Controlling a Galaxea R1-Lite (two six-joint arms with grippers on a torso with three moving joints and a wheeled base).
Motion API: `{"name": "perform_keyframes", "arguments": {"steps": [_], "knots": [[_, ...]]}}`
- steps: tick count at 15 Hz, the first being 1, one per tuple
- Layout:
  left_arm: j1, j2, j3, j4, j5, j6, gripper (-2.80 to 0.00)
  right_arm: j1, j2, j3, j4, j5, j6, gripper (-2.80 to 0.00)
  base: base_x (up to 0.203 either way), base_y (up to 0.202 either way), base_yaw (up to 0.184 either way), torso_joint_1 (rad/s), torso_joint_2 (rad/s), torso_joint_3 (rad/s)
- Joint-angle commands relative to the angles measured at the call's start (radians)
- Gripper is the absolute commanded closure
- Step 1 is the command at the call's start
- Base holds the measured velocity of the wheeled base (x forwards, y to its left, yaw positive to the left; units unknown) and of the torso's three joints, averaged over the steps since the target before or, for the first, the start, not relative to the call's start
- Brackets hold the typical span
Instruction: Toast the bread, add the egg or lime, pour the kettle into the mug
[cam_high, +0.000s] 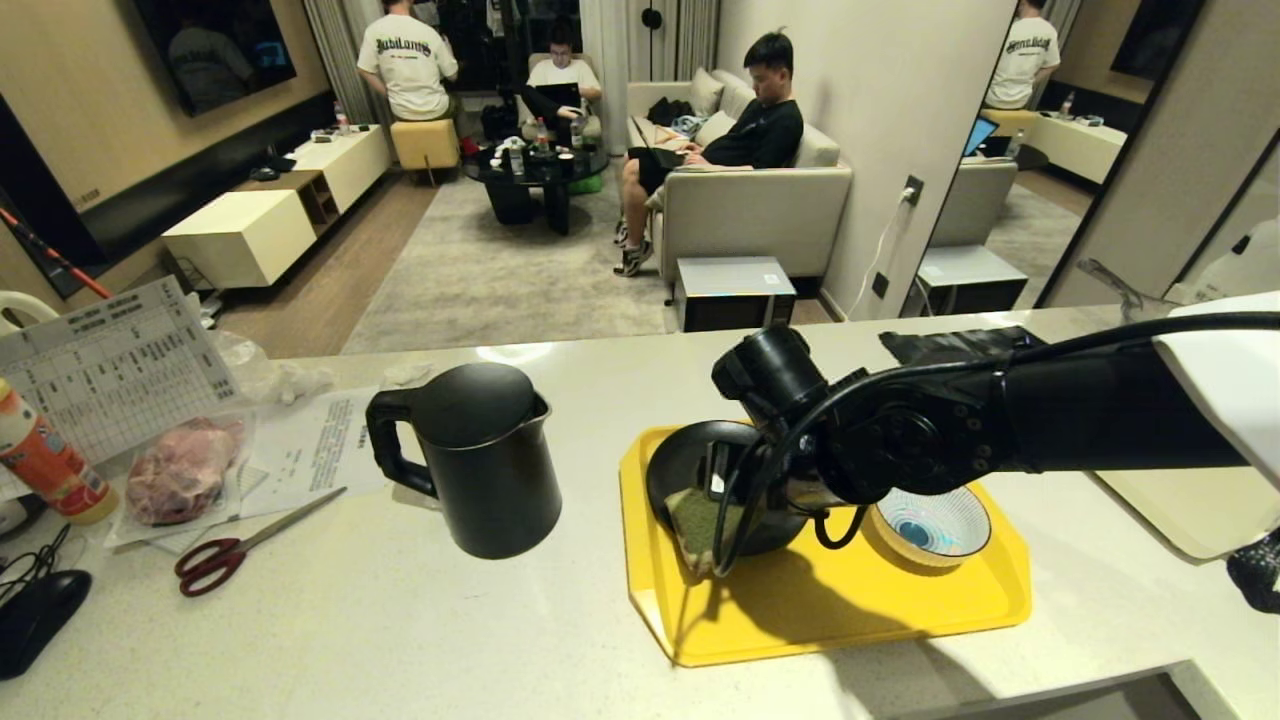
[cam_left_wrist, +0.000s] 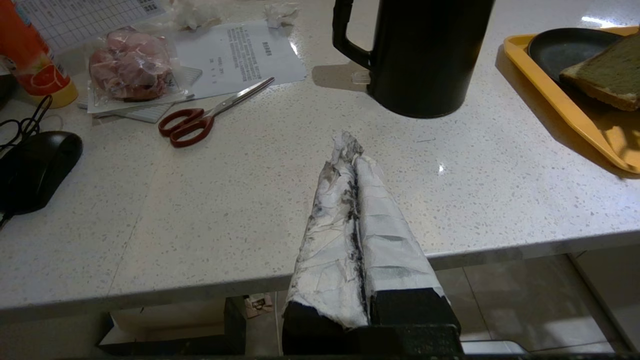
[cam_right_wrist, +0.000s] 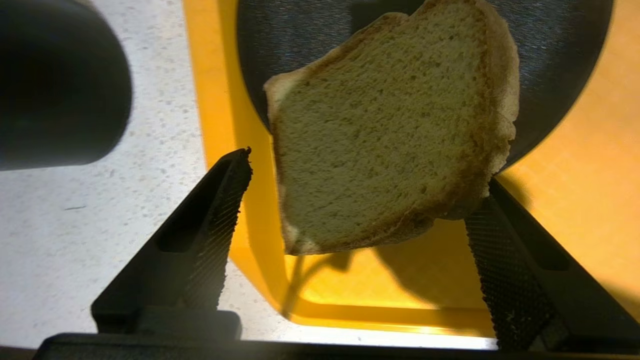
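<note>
A pale speckled stone counter (cam_high: 420, 620) carries everything; near its middle stands the kettle (cam_high: 480, 460), handle toward the robot's left, and just beside it on the right lies a yellow tray (cam_high: 850, 610). Toward the left edge lie red-handled scissors (cam_high: 235, 555), printed paper sheets (cam_high: 320, 440), a clear bag of raw meat (cam_high: 180, 470), a gridded chart (cam_high: 110, 370) and an orange-labelled bottle (cam_high: 45, 465); a black mouse (cam_high: 40, 615) with its cable rests at the near left corner.

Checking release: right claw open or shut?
Open: right claw fingers stand apart on either side of the bread, which leans on the pan.
</note>
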Motion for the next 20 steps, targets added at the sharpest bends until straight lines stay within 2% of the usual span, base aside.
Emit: {"name": "perform_keyframes", "arguments": {"steps": [1,4,9,16,20], "knots": [[0.0,-0.003,0.0,0.0,0.0,0.0,0.0,0.001,0.001,0.012,0.005,-0.04,-0.002,-2.8,0.0,0.0,0.0,0.0,0.0,0.0],[0.0,-0.003,0.0,0.0,0.0,0.0,0.0,0.0,0.008,0.018,0.004,-0.073,-0.03,-2.8,0.0,0.0,0.0,0.0,0.0,0.0],[0.0,-0.003,0.0,0.0,0.0,0.0,0.0,0.0,0.001,0.026,0.004,-0.076,-0.033,-2.8,0.0,0.0,0.0,0.0,0.0,0.0],[0.0,-0.003,0.0,0.0,0.0,0.0,0.0,0.002,-0.008,0.035,0.002,-0.141,-0.033,-2.8,0.0,0.0,0.0,0.0,0.0,0.0],[0.0,-0.003,0.0,0.0,0.0,-0.002,0.0,0.002,-0.036,0.024,-0.001,-0.141,-0.034,-2.8,0.0,0.0,0.0,0.0,0.0,0.0]]}}
